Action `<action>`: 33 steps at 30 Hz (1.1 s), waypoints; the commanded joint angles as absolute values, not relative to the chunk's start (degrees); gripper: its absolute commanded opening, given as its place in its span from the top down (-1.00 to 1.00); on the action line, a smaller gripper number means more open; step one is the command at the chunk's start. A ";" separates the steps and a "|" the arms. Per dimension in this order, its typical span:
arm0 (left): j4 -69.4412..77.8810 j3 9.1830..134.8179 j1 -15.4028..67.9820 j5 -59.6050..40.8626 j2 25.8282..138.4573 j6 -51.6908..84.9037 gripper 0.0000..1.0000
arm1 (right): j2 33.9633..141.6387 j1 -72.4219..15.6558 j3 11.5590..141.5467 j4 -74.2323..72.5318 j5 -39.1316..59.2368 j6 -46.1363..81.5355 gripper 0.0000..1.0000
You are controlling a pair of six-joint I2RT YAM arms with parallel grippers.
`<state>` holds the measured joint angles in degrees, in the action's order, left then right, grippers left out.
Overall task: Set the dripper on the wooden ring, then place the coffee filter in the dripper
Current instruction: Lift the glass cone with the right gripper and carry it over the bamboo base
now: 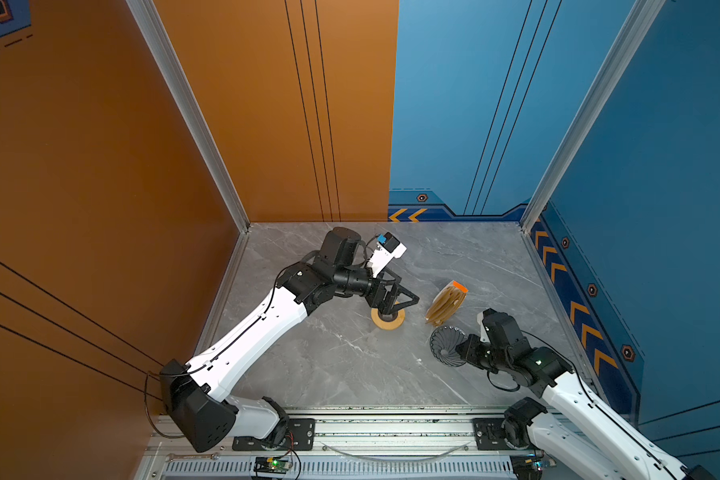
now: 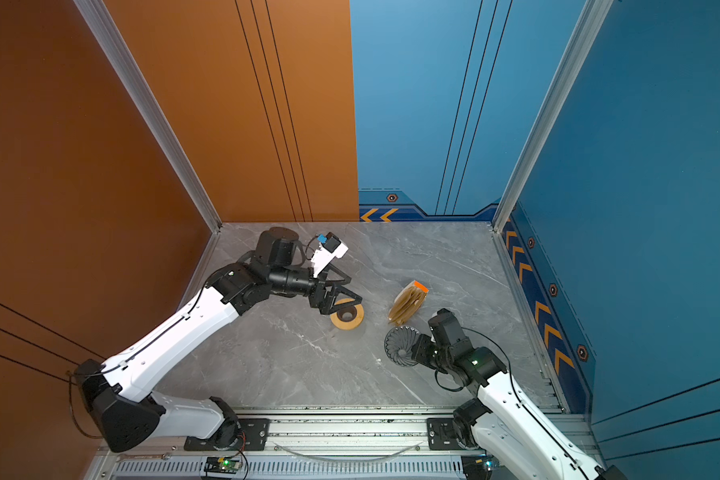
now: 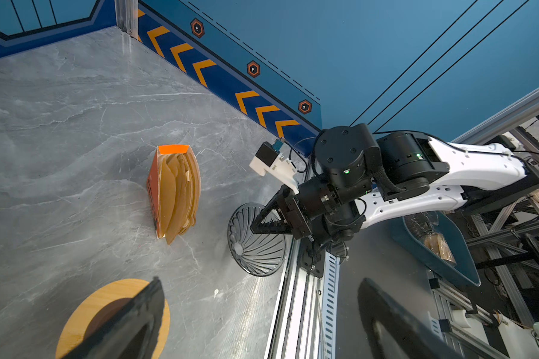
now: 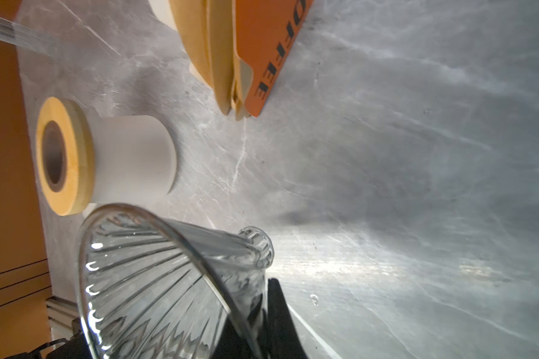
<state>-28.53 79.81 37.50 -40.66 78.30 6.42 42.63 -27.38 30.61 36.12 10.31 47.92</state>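
Note:
The dripper [image 1: 444, 348] [image 2: 399, 348] [image 3: 257, 248] [image 4: 143, 279] is a clear-dark ribbed cone at the front right of the table, held upright so its mouth faces up. My right gripper [image 1: 459, 351] [image 2: 414, 352] [image 3: 259, 226] [image 4: 262, 310] is shut on its rim wall, one finger inside and one outside. My left gripper [image 1: 400, 305] [image 2: 344, 306] [image 3: 260, 281] hangs open well above the wooden ring [image 1: 387, 323] [image 2: 347, 319] [image 3: 106, 298] [image 4: 63, 155], holding nothing. No single coffee filter is in view.
An orange card packet of stacked brown filters [image 1: 445, 305] [image 2: 408, 305] [image 3: 175, 192] [image 4: 231, 46] stands just behind the dripper. The wooden ring sits on a white cup [image 4: 134, 155]. The metal front rail [image 1: 391, 428] runs close beside the dripper.

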 commanded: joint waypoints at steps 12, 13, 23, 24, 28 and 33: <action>-29.36 80.16 30.82 -39.60 74.44 5.12 -0.95 | 52.88 -30.55 45.15 31.57 10.48 46.04 0.82; -29.27 80.08 30.35 -39.48 74.24 5.14 -0.95 | 54.18 -30.95 46.16 31.48 10.35 45.68 0.82; -26.74 78.84 25.96 -39.87 71.96 6.50 -0.95 | 69.76 -35.89 61.64 33.28 9.62 42.35 0.80; -26.39 78.67 25.63 -40.11 71.79 6.71 -0.95 | 71.34 -36.26 63.25 33.50 10.00 42.11 0.79; -26.08 78.88 24.95 -41.91 72.22 7.28 -0.95 | 76.81 -37.40 68.44 34.18 10.85 41.05 0.79; -25.58 78.66 24.96 -42.54 72.17 7.67 -0.95 | 82.67 -38.41 74.31 35.40 11.45 39.83 0.79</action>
